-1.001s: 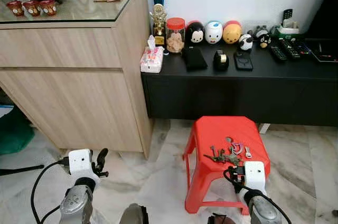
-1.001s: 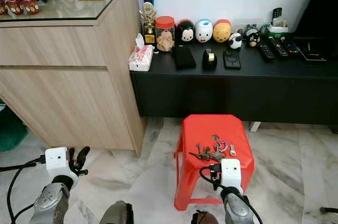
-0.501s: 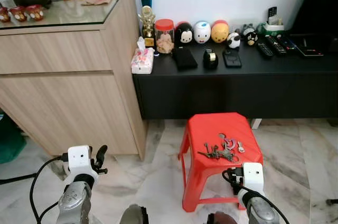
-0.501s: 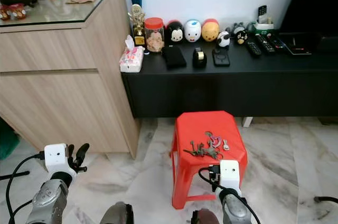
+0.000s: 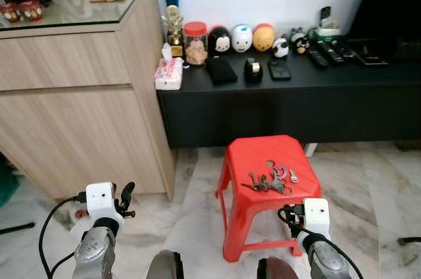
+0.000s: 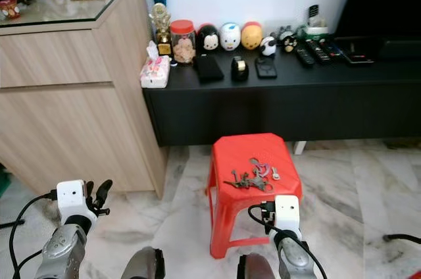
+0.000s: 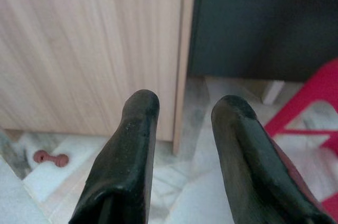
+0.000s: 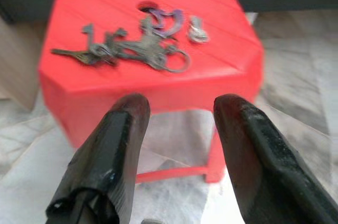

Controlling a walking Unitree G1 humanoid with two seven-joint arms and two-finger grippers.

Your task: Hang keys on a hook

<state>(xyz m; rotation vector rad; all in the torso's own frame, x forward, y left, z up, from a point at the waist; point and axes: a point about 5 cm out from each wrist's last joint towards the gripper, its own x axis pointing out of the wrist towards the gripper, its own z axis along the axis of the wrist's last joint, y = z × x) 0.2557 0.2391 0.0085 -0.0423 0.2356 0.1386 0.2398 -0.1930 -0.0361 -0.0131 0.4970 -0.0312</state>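
The left hand (image 7: 182, 155) hangs released by the wooden cabinet (image 5: 79, 101). The keys (image 8: 132, 47) lie on the red stool (image 5: 263, 160), which now sits slightly further left in view than a second ago. The right hand (image 8: 177, 145), released, hovers just short of them.

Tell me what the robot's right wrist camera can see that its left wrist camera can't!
The right wrist view has the bunch of keys lying on top of the red stool, with the right gripper in front of the stool's near edge, fingers apart, touching nothing. The left wrist view has the wooden cabinet, the black TV bench and a small reddish dumbbell-shaped thing on the floor, beyond the left gripper, whose fingers are also apart. Both have marble floor and some of the red stool.
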